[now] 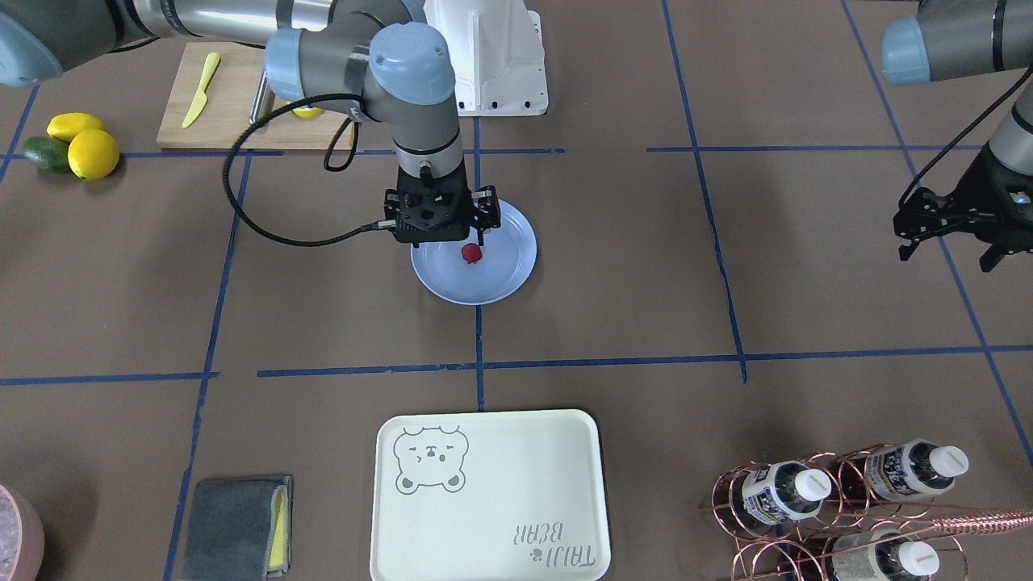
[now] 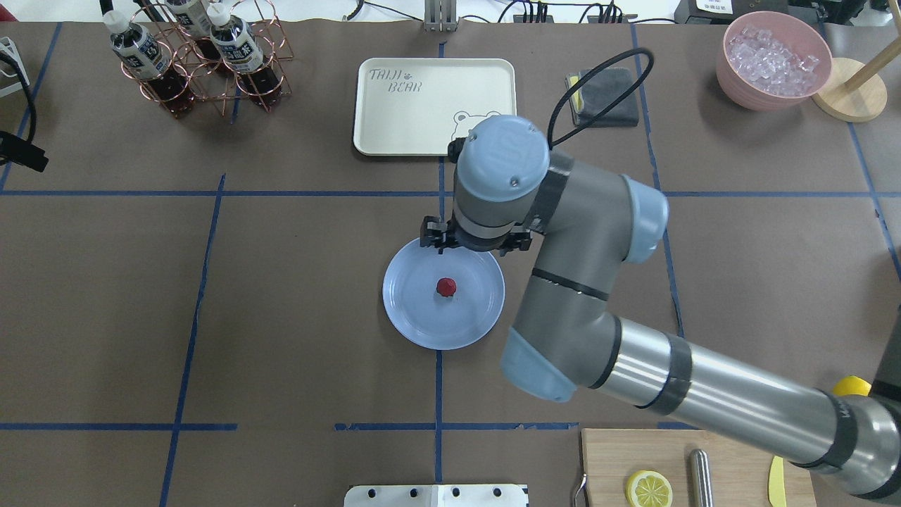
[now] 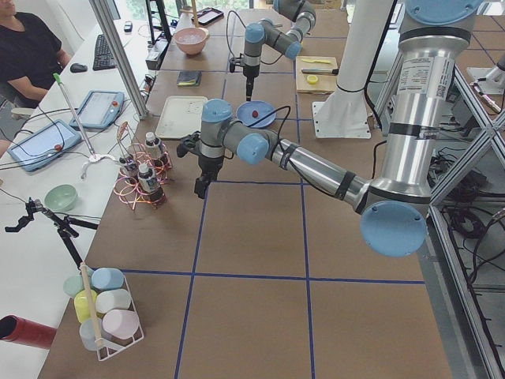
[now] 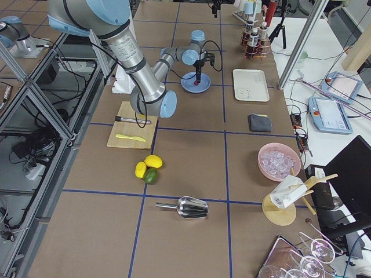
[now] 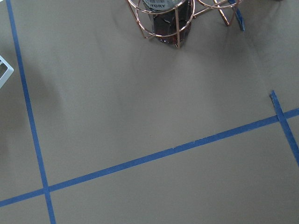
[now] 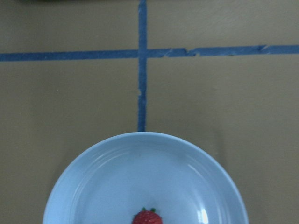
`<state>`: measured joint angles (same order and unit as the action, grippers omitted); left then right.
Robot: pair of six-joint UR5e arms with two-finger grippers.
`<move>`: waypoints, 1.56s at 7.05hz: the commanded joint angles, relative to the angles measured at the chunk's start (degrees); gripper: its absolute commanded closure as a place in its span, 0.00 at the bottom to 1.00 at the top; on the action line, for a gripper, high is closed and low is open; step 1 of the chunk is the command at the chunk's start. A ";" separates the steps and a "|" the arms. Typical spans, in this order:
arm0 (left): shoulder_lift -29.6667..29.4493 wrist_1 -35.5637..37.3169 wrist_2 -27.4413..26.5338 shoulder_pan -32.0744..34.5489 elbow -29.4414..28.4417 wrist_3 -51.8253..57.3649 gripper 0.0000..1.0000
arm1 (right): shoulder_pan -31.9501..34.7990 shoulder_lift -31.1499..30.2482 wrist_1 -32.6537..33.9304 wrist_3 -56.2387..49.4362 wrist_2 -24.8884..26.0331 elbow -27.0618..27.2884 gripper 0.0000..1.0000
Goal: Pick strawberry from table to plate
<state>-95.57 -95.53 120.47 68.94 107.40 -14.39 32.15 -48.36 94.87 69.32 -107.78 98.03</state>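
- The right gripper (image 1: 449, 240) hangs point-down over the plate (image 1: 508, 278). Its fingers are spread and there is nothing between them.
- The strawberry (image 1: 471, 253) lies free beneath this gripper, near the middle of the plate and clear of the fingertips. In the right wrist view it shows at the bottom edge, with the plate's rim curving around it.
- Under the gripper the table (image 1: 613, 242) is flat brown paper. Two blue tape lines cross just beyond the plate's rim, on the operators' side.
- The right arm reaches in low from the robot's right. Its forearm runs over the cutting board (image 1: 234, 113), its wrist is turned straight down, and a black cable loops loosely out beside it.
- The left gripper (image 1: 949, 252) hangs well off to the other side, above bare table. Its fingers are apart and it carries nothing.
- Bare paper surrounds the plate on every side of the right gripper.
- The nearest things sit less than a square away from the right gripper. The cream tray (image 1: 500, 500) is on the operators' side, and the robot's white base (image 1: 500, 73) is behind the gripper.
- Further out from the right gripper, two lemons (image 1: 93, 153) and an avocado (image 1: 44, 153) lie past the cutting board.
- A grey cloth (image 1: 234, 528) lies beside the tray.
- A copper bottle rack (image 1: 839, 500) stands on the left gripper's side.
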 commanded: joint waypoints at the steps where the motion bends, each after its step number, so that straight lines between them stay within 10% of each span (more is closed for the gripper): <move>1: 2.05 -0.01 5.29 6.97 -3.49 10.40 0.00 | 7.98 -8.71 4.44 -8.97 -6.18 10.91 0.00; 5: 5.82 0.17 7.50 13.24 -4.74 18.00 0.00 | 31.51 -27.42 3.92 -43.20 -22.44 13.76 0.00; 11: 11.81 0.43 12.34 21.55 -10.88 23.60 0.00 | 55.72 -47.26 4.09 -85.58 -26.16 6.91 0.00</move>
<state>-84.37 -95.46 132.76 87.07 98.40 6.72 85.16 -94.19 98.94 -13.97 -133.88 105.97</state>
